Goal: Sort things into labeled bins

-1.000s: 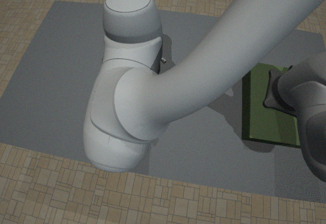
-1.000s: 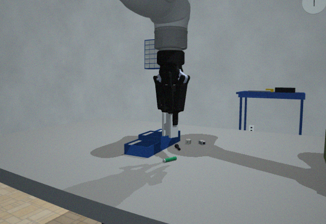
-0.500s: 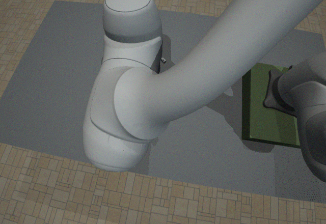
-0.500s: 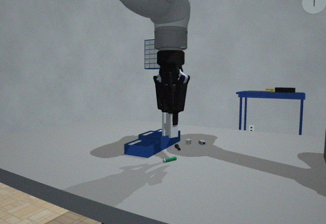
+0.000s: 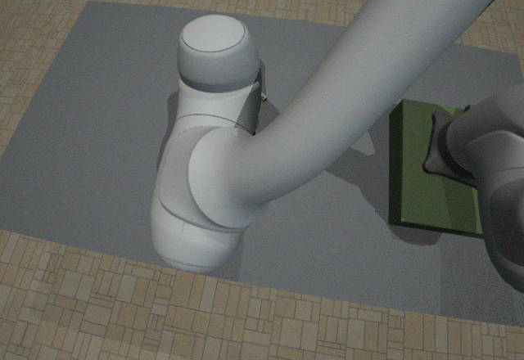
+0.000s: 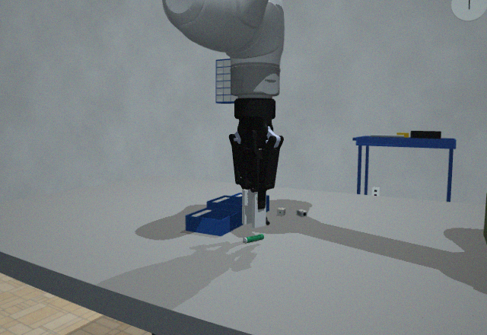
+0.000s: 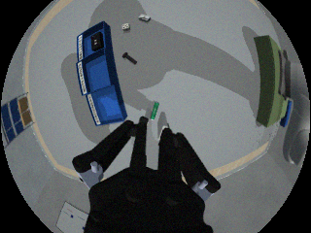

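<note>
A green cylinder like a battery [image 6: 253, 238] [image 7: 155, 111] lies on the table, just ahead of the fingertips in the wrist view. My gripper [image 6: 250, 223] [image 7: 154, 116] is slightly open and empty, above the table beside the blue bins. The near bin [image 6: 204, 225] [image 7: 124, 116] and the middle bin [image 7: 96, 73] look empty. The far bin holds a black block [image 7: 97, 42]. Their labels are too small to read. A dark bolt [image 7: 129, 58] lies right of the bins. A pale die [image 6: 281, 211] [image 7: 125, 26] and a small metallic piece [image 6: 301, 212] [image 7: 144, 17] lie farther back.
A green block [image 5: 417, 204] [image 7: 267, 83] stands at the right, under the arm's base. The arm [image 5: 321, 106] hides the bins and most things in the top view. A blue side table [image 6: 405, 141] stands in the background near the wall.
</note>
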Robot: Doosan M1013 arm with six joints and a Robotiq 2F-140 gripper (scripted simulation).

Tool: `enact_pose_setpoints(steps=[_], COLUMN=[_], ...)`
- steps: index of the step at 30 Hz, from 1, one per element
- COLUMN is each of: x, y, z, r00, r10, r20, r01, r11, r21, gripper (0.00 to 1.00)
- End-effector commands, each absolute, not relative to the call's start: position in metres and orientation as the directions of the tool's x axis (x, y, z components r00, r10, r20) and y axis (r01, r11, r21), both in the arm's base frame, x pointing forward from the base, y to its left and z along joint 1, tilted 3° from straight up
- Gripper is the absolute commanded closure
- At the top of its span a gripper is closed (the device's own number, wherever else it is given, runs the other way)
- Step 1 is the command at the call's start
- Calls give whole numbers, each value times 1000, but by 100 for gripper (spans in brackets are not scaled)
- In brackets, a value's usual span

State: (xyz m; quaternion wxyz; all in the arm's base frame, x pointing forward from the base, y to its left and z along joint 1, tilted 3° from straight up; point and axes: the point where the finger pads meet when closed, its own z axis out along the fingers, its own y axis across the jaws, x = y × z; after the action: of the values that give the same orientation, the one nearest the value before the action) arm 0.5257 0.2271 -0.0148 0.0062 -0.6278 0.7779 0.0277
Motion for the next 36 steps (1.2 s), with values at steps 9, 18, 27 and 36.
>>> enact_pose_setpoints(steps=[9, 18, 27, 36], x=[525, 525, 525, 525], y=[228, 229, 229, 229], z=[-38, -45, -45, -45], r00=[-212, -212, -212, -212], r10=[-976, -976, -976, -976], r20=[-45, -45, -45, -45], r01=[-977, -977, -977, -977], r11=[210, 210, 210, 210], r21=[35, 35, 35, 35], gripper=[85, 85, 97, 97])
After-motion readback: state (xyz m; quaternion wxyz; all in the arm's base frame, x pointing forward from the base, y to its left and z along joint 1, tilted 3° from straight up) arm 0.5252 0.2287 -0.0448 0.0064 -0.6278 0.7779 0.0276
